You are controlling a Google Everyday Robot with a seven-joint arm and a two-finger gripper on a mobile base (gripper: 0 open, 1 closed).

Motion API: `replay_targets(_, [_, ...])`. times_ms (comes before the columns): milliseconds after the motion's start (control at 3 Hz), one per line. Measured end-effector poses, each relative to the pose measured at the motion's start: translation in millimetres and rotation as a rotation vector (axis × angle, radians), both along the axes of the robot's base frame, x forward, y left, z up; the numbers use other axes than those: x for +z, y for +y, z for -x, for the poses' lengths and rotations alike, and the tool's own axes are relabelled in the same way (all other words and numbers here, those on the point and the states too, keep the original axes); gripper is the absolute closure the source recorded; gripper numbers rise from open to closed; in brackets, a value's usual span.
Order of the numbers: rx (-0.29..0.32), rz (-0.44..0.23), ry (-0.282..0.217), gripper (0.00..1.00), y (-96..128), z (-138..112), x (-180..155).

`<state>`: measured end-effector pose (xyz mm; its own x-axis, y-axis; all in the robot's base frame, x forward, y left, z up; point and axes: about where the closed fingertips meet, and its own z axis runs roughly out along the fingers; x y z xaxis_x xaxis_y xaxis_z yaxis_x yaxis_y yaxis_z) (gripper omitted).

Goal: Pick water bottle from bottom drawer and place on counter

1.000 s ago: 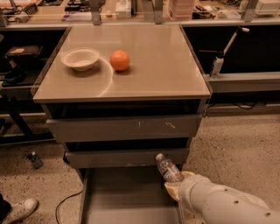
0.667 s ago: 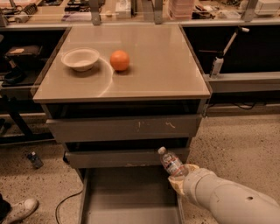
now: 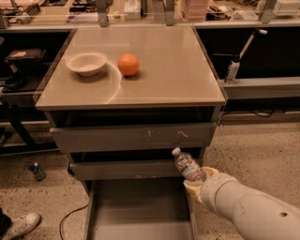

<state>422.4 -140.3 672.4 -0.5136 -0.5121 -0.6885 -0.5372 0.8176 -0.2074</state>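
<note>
Speckled flooring surrounds a grey drawer cabinet, and behind it we see a long cluttered workbench (image 3: 140, 11) whose items are too small for us to name. On the counter (image 3: 173, 70) a pale bowl (image 3: 86, 63) sits toward the far left corner, with an orange (image 3: 128, 64) just beside it on the right; the rest of the glossy top is bare.

We can read no writing anywhere. The water bottle (image 3: 186, 164) wears a pale label with reddish marks, but we cannot make out its words.

We find the bottle lifted off the floor of the bottom drawer (image 3: 140, 211), above that drawer's right edge and in front of the right end of the middle drawer's (image 3: 126, 168) scuffed face. Its long axis is tilted: the white cap points up and to the left, the base down and to the right. The base is hidden inside the gripper (image 3: 199, 180), whose yellowish fingers (image 3: 191, 188) are closed around the bottle's lower part.

The white arm (image 3: 248, 208) enters from the lower right corner and is cut off there. The bottom drawer stands pulled out, its front edge cut off by the lower border. A white squeeze bottle (image 3: 232, 70) stands on a shelf past the counter's right edge. A shoe (image 3: 21, 224) shows at the lower left, partly cut off.
</note>
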Motion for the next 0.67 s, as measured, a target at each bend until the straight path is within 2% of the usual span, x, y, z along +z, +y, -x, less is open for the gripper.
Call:
replay_targets(333, [0.016,0.024,-0.074,1.0,-12.2,-17.5,43.8])
replay_targets(667, [0.043,0.043,-0.118,1.0,-19.1,-43.8,83.6])
